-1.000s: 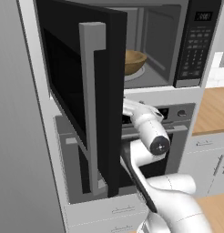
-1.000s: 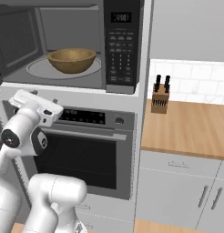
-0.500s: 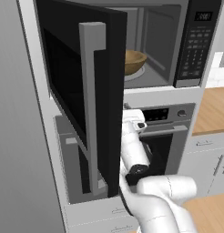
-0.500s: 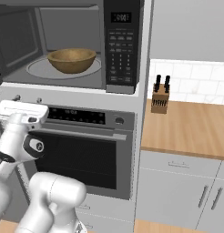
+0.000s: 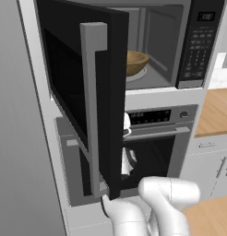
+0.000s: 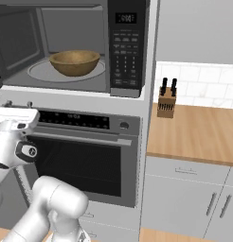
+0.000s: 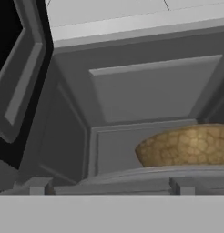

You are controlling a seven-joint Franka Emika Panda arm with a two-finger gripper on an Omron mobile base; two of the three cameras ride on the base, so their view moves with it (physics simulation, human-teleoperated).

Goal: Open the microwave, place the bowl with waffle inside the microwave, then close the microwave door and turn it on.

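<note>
My jaws are standing wide apart with nothing between them, the two dark fingertips rising at the bottom of the hand view and looking into the grey cavity. Over the last second I have been pulling my hand down and to the left, out from in front of the oven's control strip and toward the edge of the open door; in the left base view my wrist is now mostly tucked behind that door. The wooden bowl is sitting on the round glass turntable inside the microwave, untouched and unmoved. So the placing looks done. The microwave door is hanging wide open with its long silver handle facing out; I judge I am moving around to push it shut, and the keypad comes after.
</note>
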